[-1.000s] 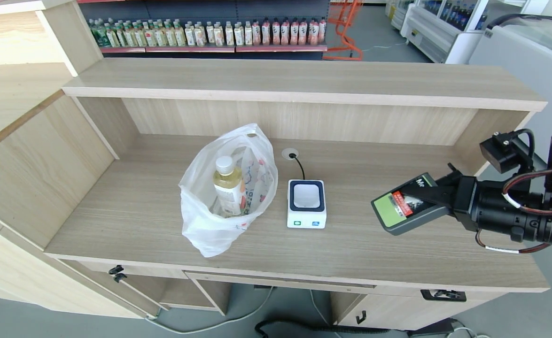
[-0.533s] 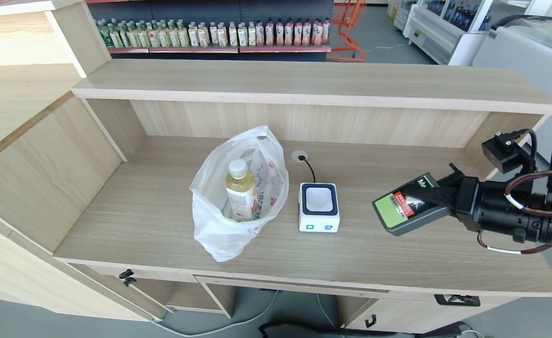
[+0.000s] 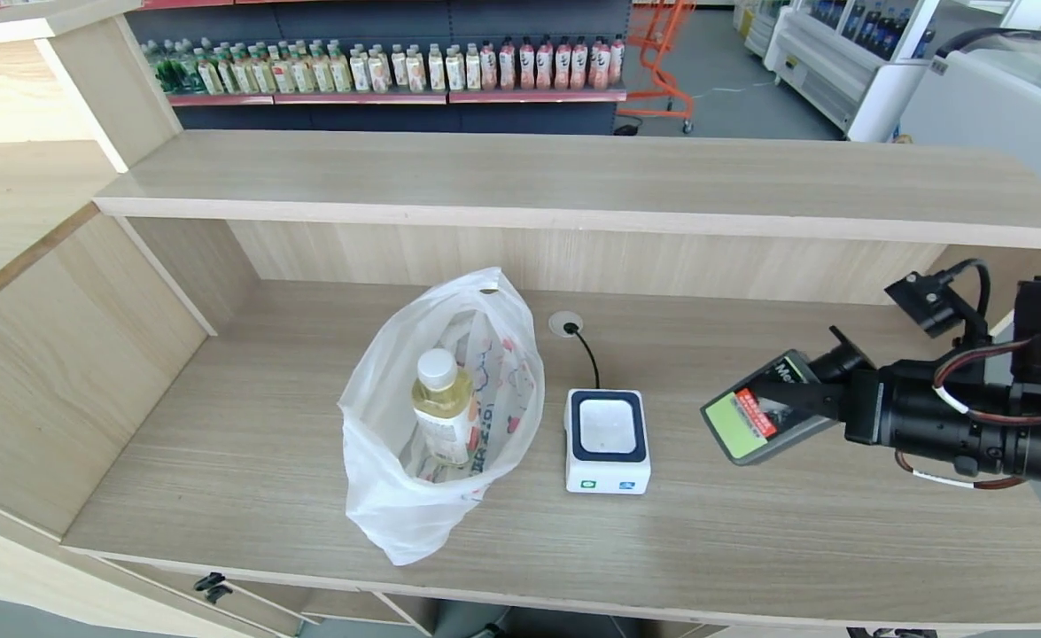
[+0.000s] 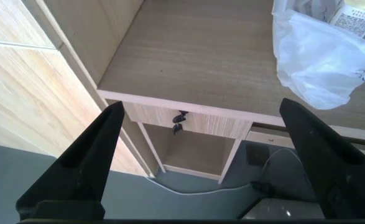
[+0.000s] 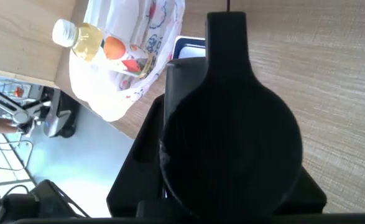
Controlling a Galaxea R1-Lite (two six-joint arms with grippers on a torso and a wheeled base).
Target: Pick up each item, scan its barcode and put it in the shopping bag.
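A shop's wooden checkout counter, with a shelf of drink bottles [image 3: 378, 66] behind it too many and too small to count, carries one white shopping bag [image 3: 387, 505], one scanner [image 3: 607, 440] and a bare stretch of tabletop [image 3: 219, 461]. The right jaws are clamped on one dark box [image 3: 764, 416] with a green and red label, held in the air above the tabletop; the box's rear end is hidden inside the jaws. The scanner lies to the robot's left of the right jaws, between them and the bag, which stands farther left. One bottle [image 3: 442, 412] stands upright in the bag, its base covered by plastic. In the right wrist view the dark bulk [image 5: 232, 155] up close blocks most of the scanner. The left jaws stand wide apart short of the tabletop's near edge, away from the bag.
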